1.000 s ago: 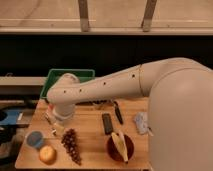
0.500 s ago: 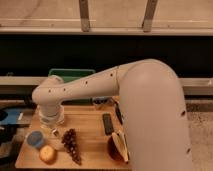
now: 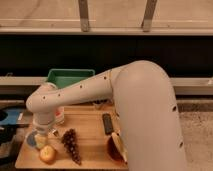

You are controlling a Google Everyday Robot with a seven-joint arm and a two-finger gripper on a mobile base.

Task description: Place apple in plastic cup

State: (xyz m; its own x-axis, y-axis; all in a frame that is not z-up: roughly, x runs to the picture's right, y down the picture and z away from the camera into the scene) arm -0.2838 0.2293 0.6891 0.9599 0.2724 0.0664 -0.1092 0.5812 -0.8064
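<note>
The apple (image 3: 47, 154) is a small yellow-orange fruit lying on the wooden table (image 3: 90, 150) near its front left corner. The light-blue plastic cup (image 3: 32, 140) stands just behind and left of the apple and is partly hidden by my arm. My gripper (image 3: 41, 136) points down at the end of the white arm. It hangs right over the cup, just behind and above the apple. The apple lies free on the table, outside the cup.
A dark grape bunch (image 3: 71, 145) lies right of the apple. A white cup (image 3: 60, 116) stands behind the gripper, a green bin (image 3: 70, 77) at the back. A black flat item (image 3: 107, 123) and a dark bowl (image 3: 116, 148) are to the right. My arm spans the table.
The arm has swung further left and lowered, bringing the gripper down over the blue cup beside the apple. The arm's bulk now covers more of the table's right side.
</note>
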